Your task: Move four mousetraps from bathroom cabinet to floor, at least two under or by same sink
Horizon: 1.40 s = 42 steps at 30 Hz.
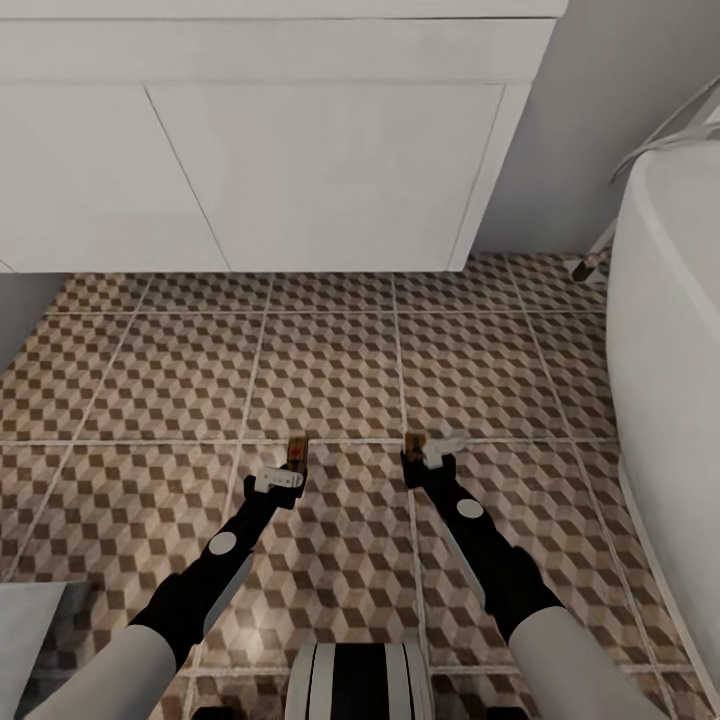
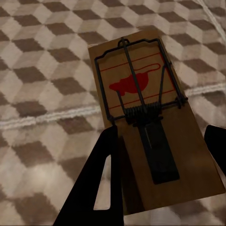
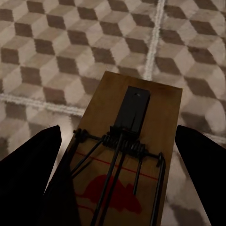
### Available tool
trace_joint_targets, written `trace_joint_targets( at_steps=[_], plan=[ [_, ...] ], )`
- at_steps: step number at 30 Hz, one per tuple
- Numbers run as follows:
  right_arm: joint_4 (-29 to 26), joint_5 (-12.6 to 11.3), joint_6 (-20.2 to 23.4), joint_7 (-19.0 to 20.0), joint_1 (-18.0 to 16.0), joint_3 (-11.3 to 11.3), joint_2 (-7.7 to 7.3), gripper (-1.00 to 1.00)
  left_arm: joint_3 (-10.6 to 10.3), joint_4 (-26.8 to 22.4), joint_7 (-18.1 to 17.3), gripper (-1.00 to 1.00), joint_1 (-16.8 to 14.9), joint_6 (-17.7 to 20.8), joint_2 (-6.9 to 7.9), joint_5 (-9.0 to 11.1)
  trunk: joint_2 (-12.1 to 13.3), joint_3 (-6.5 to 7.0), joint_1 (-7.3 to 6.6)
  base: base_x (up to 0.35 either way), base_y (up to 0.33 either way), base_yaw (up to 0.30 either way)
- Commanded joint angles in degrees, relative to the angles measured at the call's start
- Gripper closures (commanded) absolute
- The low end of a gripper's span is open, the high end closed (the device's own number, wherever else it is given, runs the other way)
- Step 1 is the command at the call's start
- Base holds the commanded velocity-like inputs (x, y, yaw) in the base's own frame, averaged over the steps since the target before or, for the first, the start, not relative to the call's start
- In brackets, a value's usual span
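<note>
Floor (image 1: 330, 380): cube-pattern tiles | sink (image 1: 250, 150) | bathtub (image 1: 670, 350) beside

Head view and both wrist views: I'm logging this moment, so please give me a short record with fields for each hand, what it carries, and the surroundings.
left hand: grips a flat tan-wood mousetrap with dark wire and a red mouse print
right hand: a second tan-wood mousetrap sits between its fingers
floor: square tiles in a brown, beige and white cube pattern
ahead: white wall-hung vanity
robot's right: white bathtub
traps lying on floor: none seen
</note>
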Motion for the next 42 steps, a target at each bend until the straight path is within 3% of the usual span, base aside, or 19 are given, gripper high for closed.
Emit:
trace_joint_targets(
  at_steps=[1, 19, 29, 31, 35, 42],
  plan=[
    [-0.3, 0.1, 0.3, -0.1, 0.0, 0.3, -0.06, 1.0, -0.3, 0.0, 0.1, 1.0, 0.0, -0.2, 0.1, 0.6, 0.0, -0.26, 0.01, 0.0, 0.0, 0.0],
    [-3.4, 0.1, 0.3, -0.7, 0.0, 1.8, -0.01, 1.0, -0.3, -0.4, 0.1, 1.0, -0.1, -0.4, 0.24, 0.6, -0.3, -5.04, 0.48, 0.0, 0.0, 0.0],
    [-9.5, 0.1, 0.6, -0.7, 0.0, 2.6, -0.02, 1.0, -0.3, -4.0, 0.2, 1.0, 0.0, -0.4, 0.51, 0.6, -0.4, -8.14, 0.74, 0.0, 0.0, 0.0],
    [-9.9, 0.1, 0.6, -0.7, 0.0, 3.6, -0.07, 1.0, -0.3, -6.6, 0.2, 1.0, 0.2, -0.4, 1.62, 0.6, -0.4, -8.76, 0.79, 0.0, 0.0, 0.0],
    [-9.9, 0.1, 0.6, -0.7, 0.0, 3.7, -0.08, 1.0, -0.3, -9.4, 0.2, 1.0, 1.3, -0.4, 2.1, 0.6, -0.5, -10.0, 0.89, 0.0, 0.0, 0.0],
    [-10.0, 0.1, 0.6, -0.7, 0.0, 3.9, -0.07, 1.0, -0.3, -19.0, 0.3, 1.0, 5.5, -0.1, 4.69, 0.7, -0.6, -12.17, 1.07, 0.0, 0.0, 0.0]
  ],
)
